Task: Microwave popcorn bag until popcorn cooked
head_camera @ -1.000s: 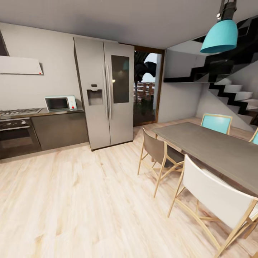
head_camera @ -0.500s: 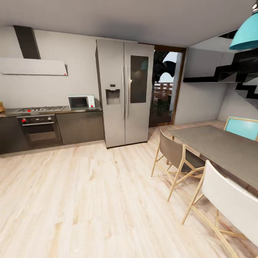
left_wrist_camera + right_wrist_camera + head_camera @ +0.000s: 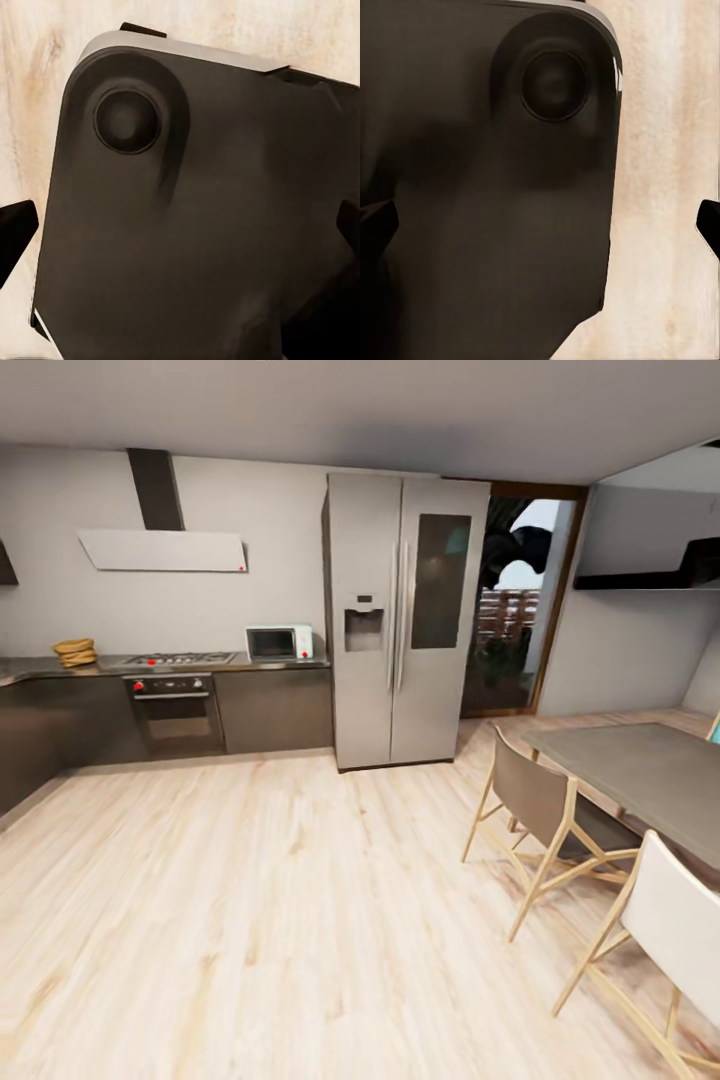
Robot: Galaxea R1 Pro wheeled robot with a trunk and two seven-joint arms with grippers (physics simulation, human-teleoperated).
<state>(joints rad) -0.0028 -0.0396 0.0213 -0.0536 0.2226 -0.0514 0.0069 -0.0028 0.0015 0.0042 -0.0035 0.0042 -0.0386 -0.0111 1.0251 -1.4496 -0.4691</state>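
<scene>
Head view: boxy mint-white microwave [image 3: 279, 643]

One microwave [image 3: 279, 642] on the countertop [image 3: 270, 663], one popcorn bag [image 3: 75, 651] left of the microwave, one gas hob [image 3: 180, 658] between them, one built-in oven [image 3: 176, 713], one refrigerator [image 3: 405, 618] right of the microwave, one dining table [image 3: 640, 772], two chairs [image 3: 545, 810] beside the table.

Glossy countertop [image 3: 270, 663] — pale wood floor [image 3: 250, 920]
</scene>
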